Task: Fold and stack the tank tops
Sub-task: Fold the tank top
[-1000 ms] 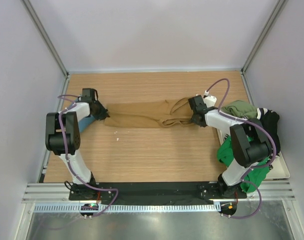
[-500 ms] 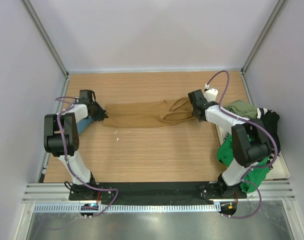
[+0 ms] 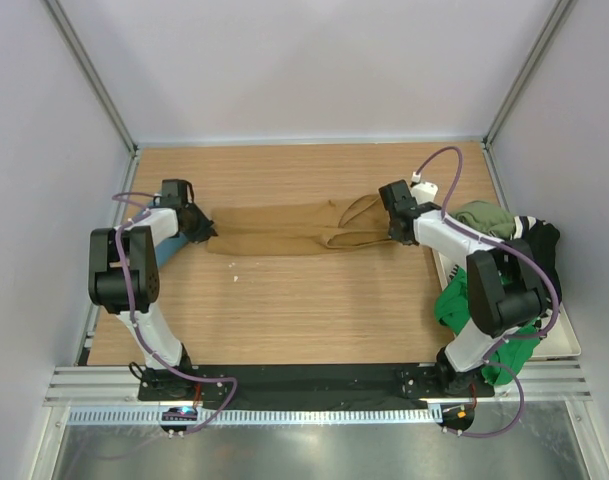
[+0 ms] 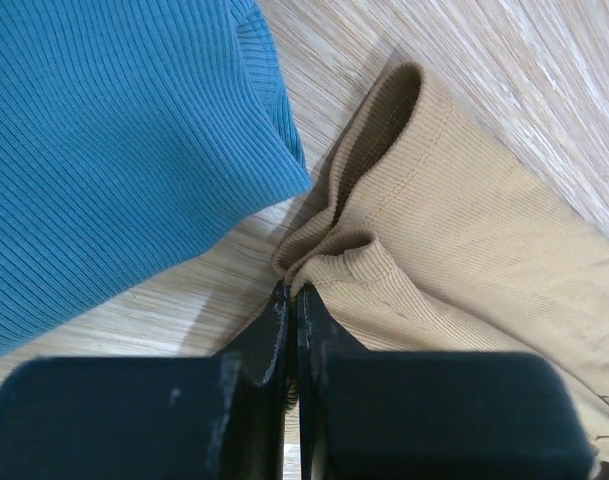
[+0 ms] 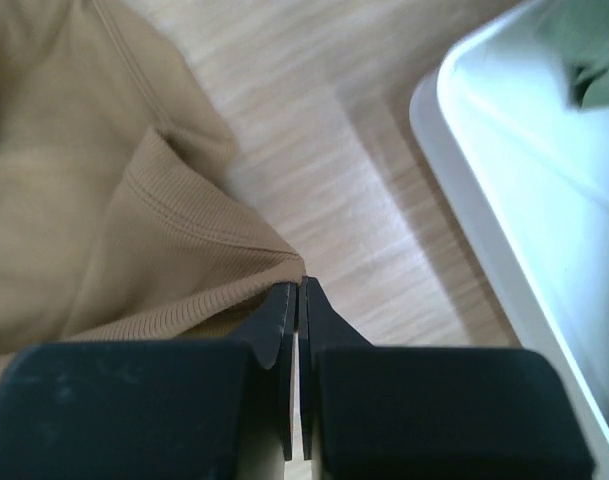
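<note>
Item: tan tank top (image 3: 279, 231), laid lengthwise across the middle of the table (image 3: 304, 310), hem end to the left, straps to the right, stretched between both arms. The overhead view alone gives the full layout: both arms reach forward and inward, elbows raised, wrists low at the cloth's two ends, and a heap of tops (image 3: 484, 290) in green, olive and black sits on and around a white tray (image 5: 504, 220) at the right edge. The left wrist view alone gives the rib knit and stitched hem: the left claw (image 4: 292, 300) is pinched tight on a bunched fold of the tan hem, with a blue tank top (image 4: 104, 130) lying flat just beside it, not quite touching the tan cloth. The right wrist view alone gives the tray's rounded corner, near but apart from the tan cloth: the right claw (image 5: 296, 300) is closed on a pointed corner of the tan fabric at the strap end.
</note>
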